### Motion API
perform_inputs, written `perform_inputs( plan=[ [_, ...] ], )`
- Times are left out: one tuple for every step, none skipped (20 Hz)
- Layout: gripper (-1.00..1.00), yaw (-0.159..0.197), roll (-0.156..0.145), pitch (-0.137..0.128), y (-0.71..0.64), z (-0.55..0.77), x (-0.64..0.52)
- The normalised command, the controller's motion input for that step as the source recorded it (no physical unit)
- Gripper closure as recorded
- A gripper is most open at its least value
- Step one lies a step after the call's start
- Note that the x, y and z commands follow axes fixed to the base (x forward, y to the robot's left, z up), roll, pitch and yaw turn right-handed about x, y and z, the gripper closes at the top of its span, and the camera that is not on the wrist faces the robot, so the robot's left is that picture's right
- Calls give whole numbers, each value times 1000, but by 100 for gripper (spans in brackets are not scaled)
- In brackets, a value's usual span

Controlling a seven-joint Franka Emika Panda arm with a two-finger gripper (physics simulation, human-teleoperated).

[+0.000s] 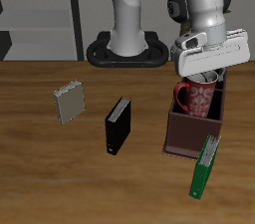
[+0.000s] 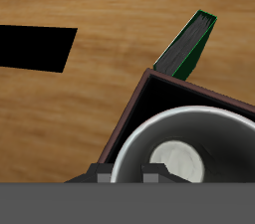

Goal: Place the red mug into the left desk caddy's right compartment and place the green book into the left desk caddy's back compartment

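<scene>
Gripper point(image 1: 204, 72) and red mug point(image 1: 196, 97) sit together over the near end of the left desk caddy point(image 1: 189, 133), the arm reaching down from above. The fingers are lost behind the wrist housing and the mug's rim in the exterior view, and the wrist view shows only two grey finger bases at the rim, so I cannot tell from here whether the jaws are clamped on the mug or parted. The mug stands upright, its patterned red side showing above the caddy's dark maroon front wall, with its lower part down inside the box. Seen from the wrist, its pale interior point(image 2: 182, 163) fills the squarish right compartment point(image 2: 147, 101), black inner walls around it.

The green book point(image 1: 205, 166) stands on the table just in front of the caddy's corner, tilted, its top close to the box; whether it touches, I cannot say. In the wrist view its dark page edge and green cover point(image 2: 189, 46) rise just beyond the caddy's corner.

Well away across the wooden table point(image 1: 60, 178), a black book point(image 1: 118, 125) stands upright, and a grey book point(image 1: 70, 102) stands farther back beside it.
</scene>
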Motion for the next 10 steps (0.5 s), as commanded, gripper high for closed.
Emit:
perform_inputs(
  plan=[
    [100,-2,68,42,118,-175,-51],
    [100,30,124,83,157,-195,-2],
    [100,-39,17,91,33,-174,-46],
    [-100,6,58,90,62,-185,-59],
    [-100,12,-91,-18,-52,-29,-15],
    [-100,-26,58,79,-65,-93,-89],
    [-100,-18,16,30,-186,-12,-40],
    [-100,0,0,0,35,6,-15],
    [-100,-30,-30,-2,-269,102,-63],
    [-100,8,11,-15,-62,53,-58]
  ],
)
